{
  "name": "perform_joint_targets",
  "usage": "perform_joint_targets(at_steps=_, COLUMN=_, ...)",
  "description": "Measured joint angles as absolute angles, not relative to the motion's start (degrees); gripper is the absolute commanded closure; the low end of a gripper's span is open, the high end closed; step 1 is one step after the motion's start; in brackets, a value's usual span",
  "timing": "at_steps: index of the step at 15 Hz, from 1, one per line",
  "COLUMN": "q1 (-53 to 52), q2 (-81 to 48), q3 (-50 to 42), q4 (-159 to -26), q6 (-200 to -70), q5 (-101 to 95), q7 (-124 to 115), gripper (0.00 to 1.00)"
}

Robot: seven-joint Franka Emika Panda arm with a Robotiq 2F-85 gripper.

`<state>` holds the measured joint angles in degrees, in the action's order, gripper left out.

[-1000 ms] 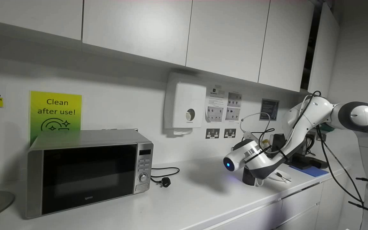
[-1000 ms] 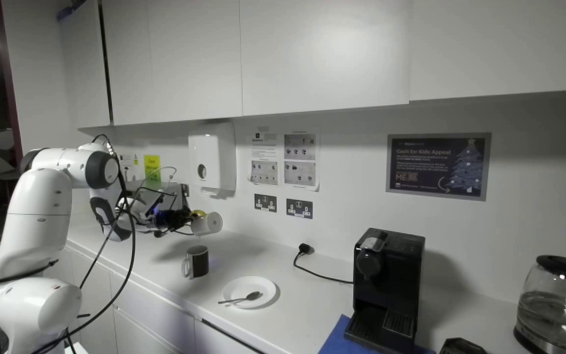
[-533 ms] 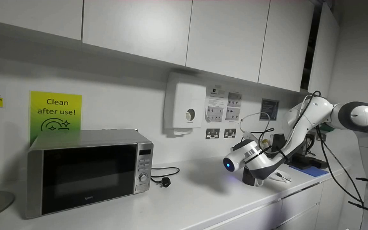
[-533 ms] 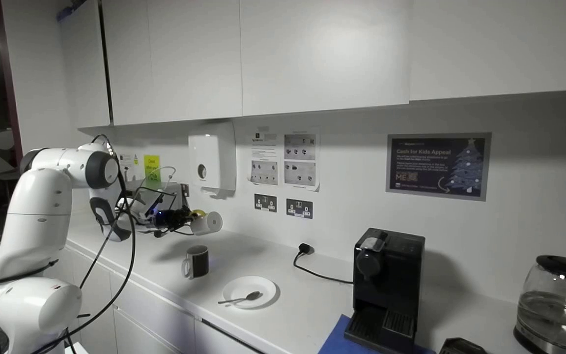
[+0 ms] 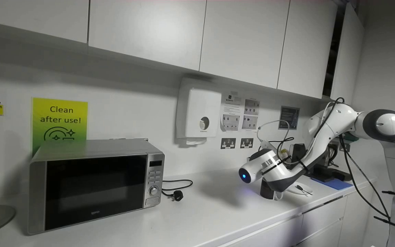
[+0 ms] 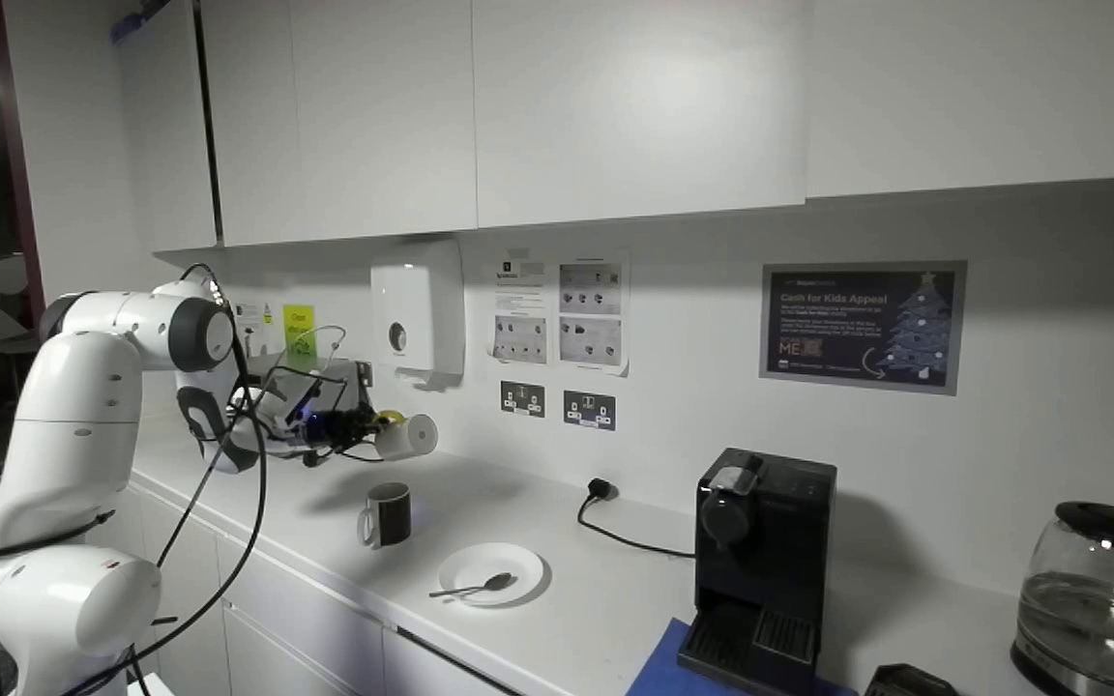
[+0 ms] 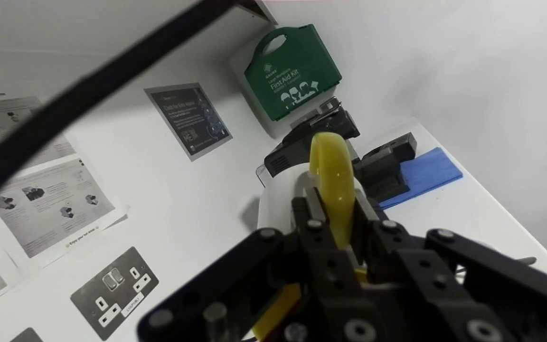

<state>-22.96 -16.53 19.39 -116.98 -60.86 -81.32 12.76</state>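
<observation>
My gripper (image 7: 340, 204) is shut on the yellow handle (image 7: 334, 178) of a white mug, a finger on each side of it. In the wrist view the mug's white body (image 7: 276, 202) shows behind the fingers, partly hidden. An exterior view shows this white mug (image 6: 408, 439) held in the air, tipped onto its side with its base towards the camera. Its mouth cannot be seen. Beneath it, apart from it, a dark mug (image 6: 395, 514) with a pale handle stands upright on the counter. The arm partly covers that dark mug (image 5: 266, 190) in an exterior view.
A white plate (image 6: 526, 588) with a spoon (image 6: 496, 582) lies near the counter's front edge. Farther along are a black coffee machine (image 6: 760, 570) on a blue cloth (image 6: 661, 667) and a glass jug (image 6: 1084, 609). A microwave (image 5: 98, 185) stands on the same counter. Wall cupboards (image 6: 634, 106) hang above.
My wrist has shifted very slightly, the white mug staying tipped in the grip. A faint streak beneath the white mug one second ago does not show now.
</observation>
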Motion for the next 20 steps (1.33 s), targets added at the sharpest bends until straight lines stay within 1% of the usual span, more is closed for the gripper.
perform_joint_targets(at_steps=13, q1=-22.5, q2=-15.0, q3=19.4, q4=-113.8, q6=-60.9, q5=-80.4, q7=12.4, gripper=0.96)
perform_joint_targets(at_steps=20, q1=-22.3, q2=-11.9, q3=19.4, q4=-113.3, q6=-60.9, q5=-75.6, q7=9.6, gripper=0.96)
